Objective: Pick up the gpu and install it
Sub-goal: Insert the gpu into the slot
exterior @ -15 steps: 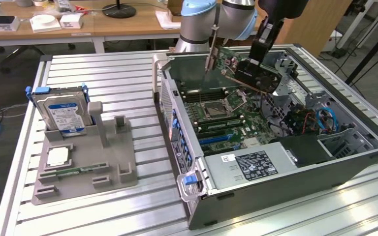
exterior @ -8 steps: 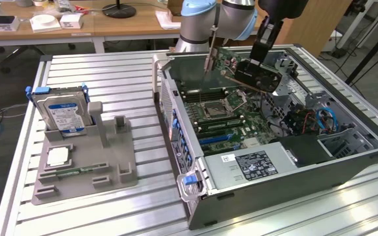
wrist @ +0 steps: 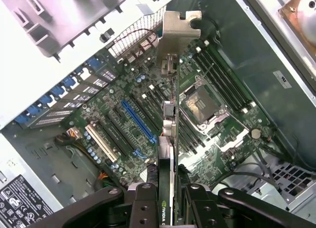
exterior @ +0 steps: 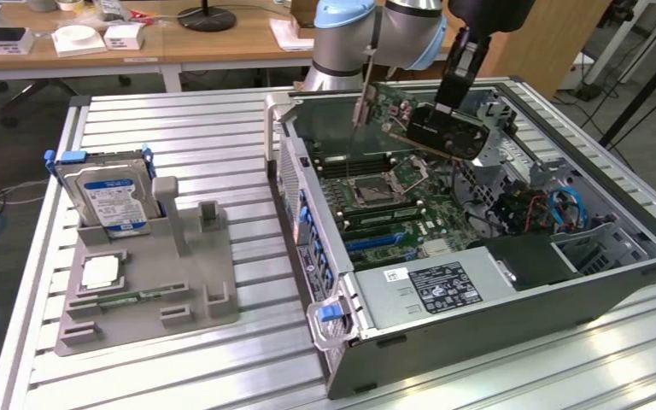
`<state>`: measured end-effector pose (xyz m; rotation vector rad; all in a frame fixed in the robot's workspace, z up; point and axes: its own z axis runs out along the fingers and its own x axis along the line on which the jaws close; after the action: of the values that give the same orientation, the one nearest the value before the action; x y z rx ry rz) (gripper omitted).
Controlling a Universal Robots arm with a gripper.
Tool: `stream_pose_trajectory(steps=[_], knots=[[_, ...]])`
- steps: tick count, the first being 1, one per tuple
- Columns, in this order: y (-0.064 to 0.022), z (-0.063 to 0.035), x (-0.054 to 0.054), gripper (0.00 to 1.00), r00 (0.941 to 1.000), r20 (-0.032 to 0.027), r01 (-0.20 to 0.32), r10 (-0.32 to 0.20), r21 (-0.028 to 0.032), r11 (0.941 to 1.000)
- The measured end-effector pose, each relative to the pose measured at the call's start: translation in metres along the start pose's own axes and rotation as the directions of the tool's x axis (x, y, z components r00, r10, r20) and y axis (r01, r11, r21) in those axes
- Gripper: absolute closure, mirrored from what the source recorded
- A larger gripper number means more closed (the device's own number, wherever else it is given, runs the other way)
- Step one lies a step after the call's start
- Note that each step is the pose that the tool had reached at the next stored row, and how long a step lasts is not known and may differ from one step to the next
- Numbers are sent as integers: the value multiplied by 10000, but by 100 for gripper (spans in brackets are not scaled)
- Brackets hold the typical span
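The end effector (exterior: 451,92) is closed on the gpu (exterior: 417,115) and holds it in the air above the far part of the open computer case (exterior: 305,201). The case lies on its side at the exterior view's right of the slatted metal desk (exterior: 191,128). The card hangs tilted, clear of the motherboard (exterior: 388,209), with its black fan shroud facing the near right and its green board behind.

In the wrist view the gpu (wrist: 168,139) is seen edge-on, clamped between the two dark fingers (wrist: 143,203) of the end effector (wrist: 168,206). Its silver bracket (wrist: 176,33) is at the end away from the grip. Below it lie the CPU socket (wrist: 202,103) and the long blue expansion slot (wrist: 138,122); the card's edge runs between them and touches neither.

At the exterior view's left, well apart from the case, a grey holder tray (exterior: 151,303) carries an upright hard drive (exterior: 106,195) with a blue label, a square processor (exterior: 100,272) and a narrow memory stick (exterior: 134,297).
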<state>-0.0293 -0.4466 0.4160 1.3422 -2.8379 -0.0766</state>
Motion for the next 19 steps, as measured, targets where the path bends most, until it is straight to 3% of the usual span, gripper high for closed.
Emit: stream_pose_trajectory(steps=[19], knots=[[0,0,0,74,9930,-52,1178,-1178,-26,9930]])
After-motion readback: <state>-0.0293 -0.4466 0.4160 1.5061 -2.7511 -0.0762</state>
